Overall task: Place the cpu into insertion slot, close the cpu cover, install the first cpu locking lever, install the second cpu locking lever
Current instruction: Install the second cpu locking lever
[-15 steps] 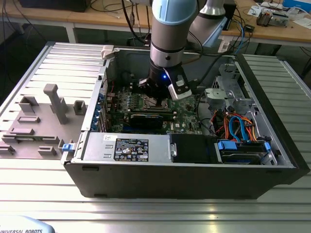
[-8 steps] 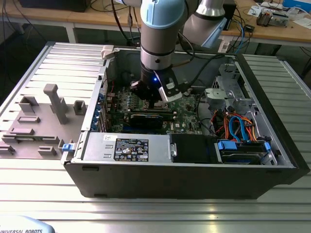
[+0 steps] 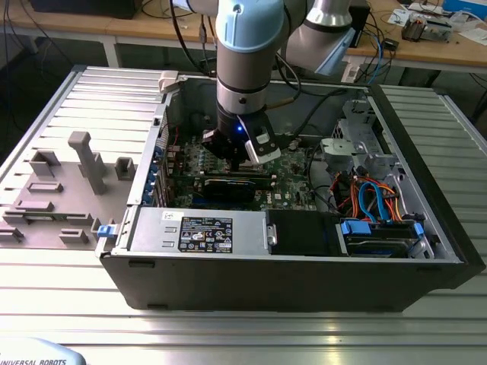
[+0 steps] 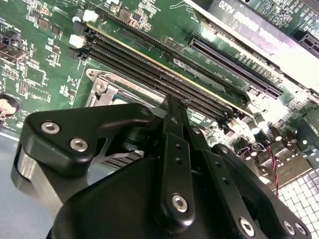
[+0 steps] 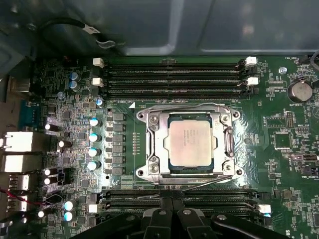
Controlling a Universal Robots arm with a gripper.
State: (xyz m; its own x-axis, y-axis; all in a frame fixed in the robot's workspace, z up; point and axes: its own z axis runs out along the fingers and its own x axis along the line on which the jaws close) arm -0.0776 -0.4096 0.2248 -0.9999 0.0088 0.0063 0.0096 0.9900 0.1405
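Silver-topped small square cpu [image 5: 191, 143]: seated in the insertion slot [image 5: 164, 164] (square socket, bright metal edges), dark rim showing round the chip, first wrist view. Position: mid green motherboard [image 5: 279, 114], between two banks of long black memory slots [image 5: 172, 77].

Thin silvery cpu cover [image 5: 155, 142], frame plate w/ square window: lying flat over socket, chip top visible through window. Screws at its corners.

Locking levers, thin bright wire rods [image 5: 199, 183]: run along socket edges; one rod sits slanted at the edge nearest the gripper. Latched or not: can't tell.

Black two-finger gripper [image 5: 172, 201]: fingertips drawn together, nothing visible between them, tips over the memory slots just beside socket edge. In the second wrist view the gripper [image 4: 174, 107] tips meet above the slots, socket corner [image 4: 107, 89] beside.

Exterior view: blue-grey robot arm [image 3: 247, 46] reaches down into open black computer case [image 3: 289, 281] lying on ribbed metal table [image 3: 426, 334]; gripper [image 3: 238, 161] low over the board. Grey fixture blocks [image 3: 84, 160] on the exterior view's left, right beside case.
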